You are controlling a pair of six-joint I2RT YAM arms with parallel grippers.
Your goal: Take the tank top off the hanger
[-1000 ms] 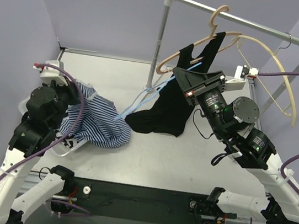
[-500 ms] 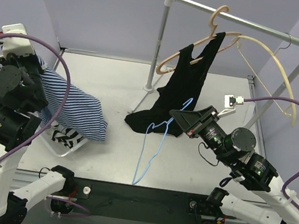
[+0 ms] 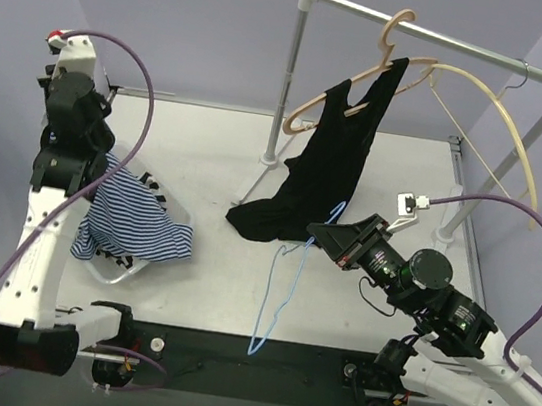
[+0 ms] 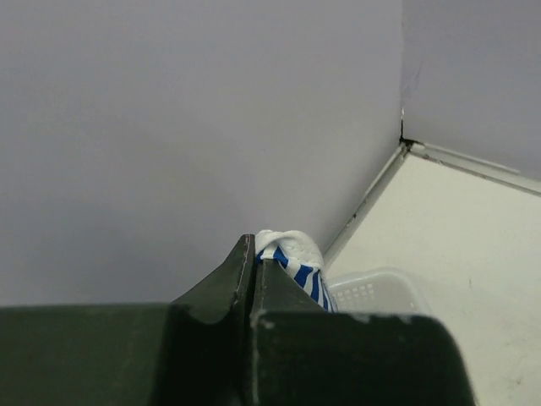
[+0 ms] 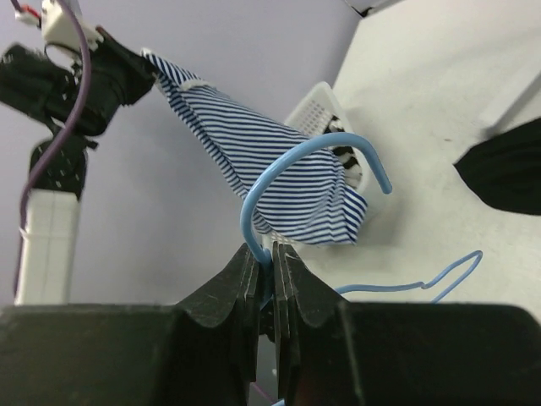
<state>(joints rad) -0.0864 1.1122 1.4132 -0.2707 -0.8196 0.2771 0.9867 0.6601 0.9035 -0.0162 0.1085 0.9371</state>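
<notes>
The tank top (image 3: 137,223) is blue-and-white striped and hangs from my left gripper (image 3: 107,162), which is shut on its white-edged strap. Its lower part drapes over a white basket (image 3: 177,212) at the table's left. In the left wrist view the strap (image 4: 292,256) bunches at the shut gripper (image 4: 254,254). The blue wire hanger (image 3: 281,290) is bare and dangles from my right gripper (image 3: 319,232), which is shut on its hook (image 5: 283,173). The right wrist view shows the tank top (image 5: 245,139) well apart from the hanger, stretched down from the left gripper.
A metal rack (image 3: 445,41) stands at the back right on a post (image 3: 289,74). A black garment (image 3: 320,180) hangs from a wooden hanger (image 3: 389,48), its hem on the table. A cream hanger (image 3: 509,125) hangs beside it. The basket (image 4: 380,292) sits near the left wall.
My left gripper lifted the tank top clear of the hanger, then held it over the basket. My right gripper carried the blue hanger from beside the black garment toward the near edge.
</notes>
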